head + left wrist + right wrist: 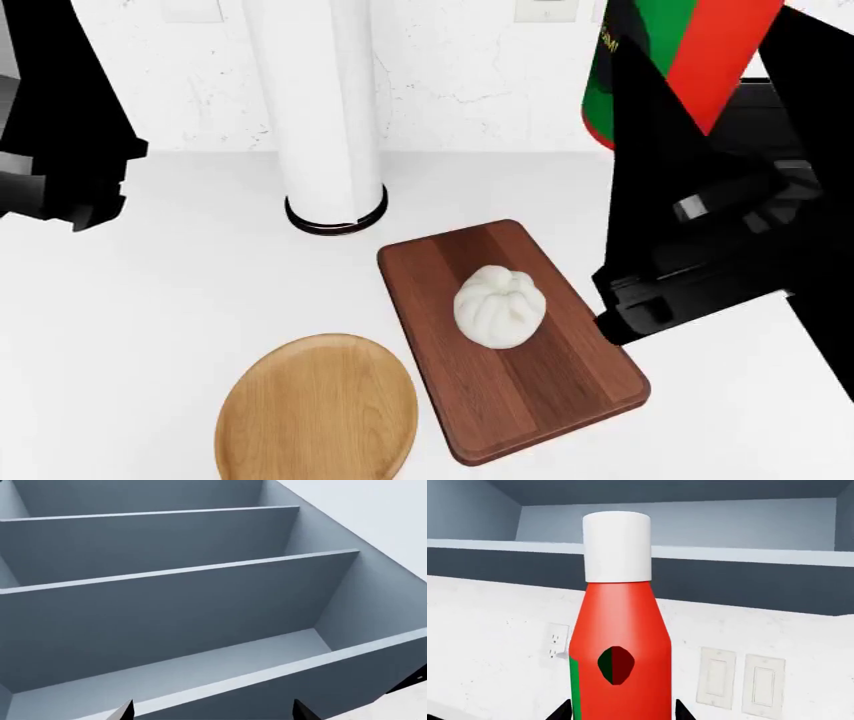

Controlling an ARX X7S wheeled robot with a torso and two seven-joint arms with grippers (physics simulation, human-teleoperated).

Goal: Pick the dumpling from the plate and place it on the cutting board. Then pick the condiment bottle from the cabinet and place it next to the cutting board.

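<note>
Condiment bottle (620, 645) sits clamped upright in the right gripper (624, 711), high above the desk (200, 260), right of the cutting board (507, 340); lower it straight beside the board. Left gripper (213, 711) probably hangs open.

The white pleated dumpling (499, 305) sat on the middle of the dark reddish cutting board (567, 400). The round tan plate (314, 415) lay bare just beside the board's left edge. The red condiment bottle (620, 645) (white-capped, green-labelled) was held upright above the board's right side.
</note>
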